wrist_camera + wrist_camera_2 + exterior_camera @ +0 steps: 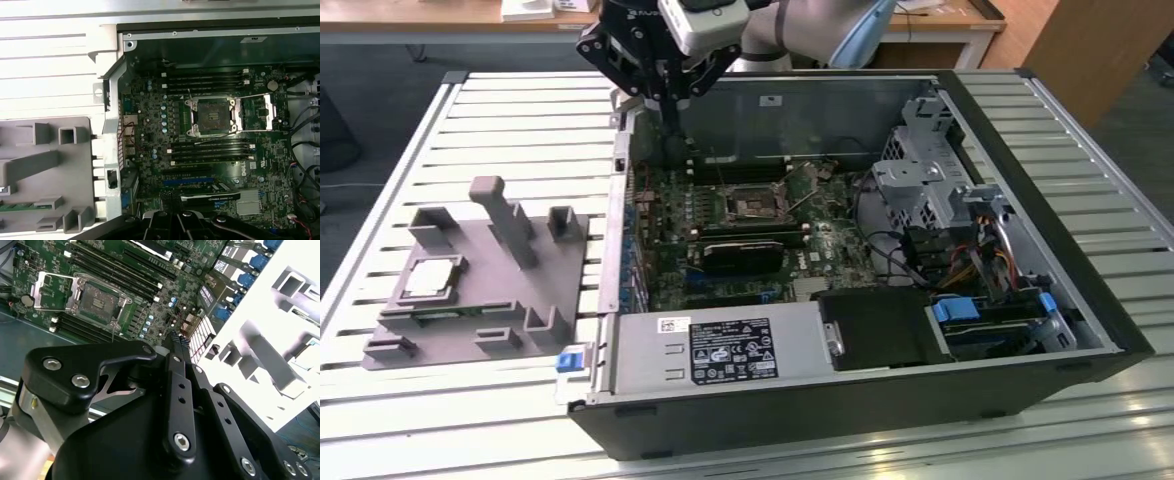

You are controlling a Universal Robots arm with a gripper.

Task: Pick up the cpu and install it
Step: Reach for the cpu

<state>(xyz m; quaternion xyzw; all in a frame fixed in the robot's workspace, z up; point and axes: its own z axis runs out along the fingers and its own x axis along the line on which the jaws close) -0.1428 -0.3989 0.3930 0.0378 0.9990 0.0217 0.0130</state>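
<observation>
The cpu (434,278) lies on the grey fixture (507,292) at the exterior view's left; our gripper (671,118), jaws together and empty, hangs over the computer case's (827,105) far wall.

The computer case (854,415) has a black shell and grey metal inside. Within it the motherboard (720,240) is green with black memory slots (207,80), and the socket (212,116) is dark in a silvery frame. Also inside are blue clips (958,308) and a grey power supply (720,350) with a white label. To the exterior view's left of the case, the cpu (431,278) is silvery-grey with a paler rim, on a grey fixture (494,300). The table (520,120) is pale with dark-gapped slats. The end effector (670,112) is black.
</observation>
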